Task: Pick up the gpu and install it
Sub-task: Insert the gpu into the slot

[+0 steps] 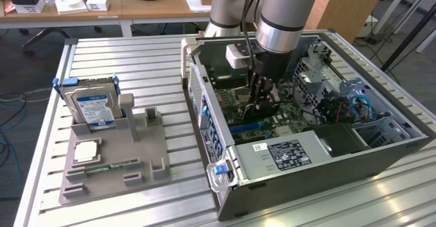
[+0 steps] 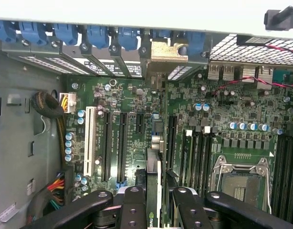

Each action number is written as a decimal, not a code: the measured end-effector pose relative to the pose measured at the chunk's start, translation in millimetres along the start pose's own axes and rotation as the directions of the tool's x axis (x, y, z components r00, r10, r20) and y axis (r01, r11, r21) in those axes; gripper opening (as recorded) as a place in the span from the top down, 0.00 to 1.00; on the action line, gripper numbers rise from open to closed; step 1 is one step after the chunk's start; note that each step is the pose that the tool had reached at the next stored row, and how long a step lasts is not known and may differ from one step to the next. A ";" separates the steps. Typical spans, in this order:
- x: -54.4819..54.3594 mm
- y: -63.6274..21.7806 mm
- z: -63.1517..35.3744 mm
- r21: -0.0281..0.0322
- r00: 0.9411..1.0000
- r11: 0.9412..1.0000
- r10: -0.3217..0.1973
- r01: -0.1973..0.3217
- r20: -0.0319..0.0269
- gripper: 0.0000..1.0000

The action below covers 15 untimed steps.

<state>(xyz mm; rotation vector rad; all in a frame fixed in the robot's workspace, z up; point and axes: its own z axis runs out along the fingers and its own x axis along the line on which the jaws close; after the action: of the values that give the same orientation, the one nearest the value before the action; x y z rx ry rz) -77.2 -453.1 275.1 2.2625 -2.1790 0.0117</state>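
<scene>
In the wrist view the gpu (image 2: pixel 153 164) is seen edge-on, a thin dark card standing upright over the green motherboard (image 2: pixel 232 102). Its metal bracket (image 2: pixel 169 51) reaches the row of rear slot openings. My gripper (image 2: pixel 156 193) is shut on the card, one black finger (image 2: pixel 133 200) on each side. The card's lower edge hangs among the long black expansion slots (image 2: pixel 115 143); I cannot tell whether it touches a slot. In the exterior view my gripper (image 1: pixel 262 102) reaches down inside the open computer case (image 1: pixel 327 181), just above the motherboard.
A grey holder (image 1: pixel 109 155) at the exterior view's left carries a blue-labelled hard drive (image 1: pixel 94 107), a small square chip (image 1: pixel 87 150) and a green memory stick (image 1: pixel 109 167). Inside the case are the power supply (image 1: pixel 283 155), drive cages (image 1: pixel 354 104), cables and the CPU socket (image 2: pixel 242 183).
</scene>
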 end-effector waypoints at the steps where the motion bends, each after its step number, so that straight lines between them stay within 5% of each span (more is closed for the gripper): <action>1: 0.0 0.3 0.0 0.000 1.000 1.000 0.000 0.000 0.000 0.74; 15: 0.0 1.0 2.9 0.000 1.000 1.000 0.000 0.000 0.000 0.74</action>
<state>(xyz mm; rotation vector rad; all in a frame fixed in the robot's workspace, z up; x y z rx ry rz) -78.2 -453.1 272.1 2.2625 -2.1790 0.0117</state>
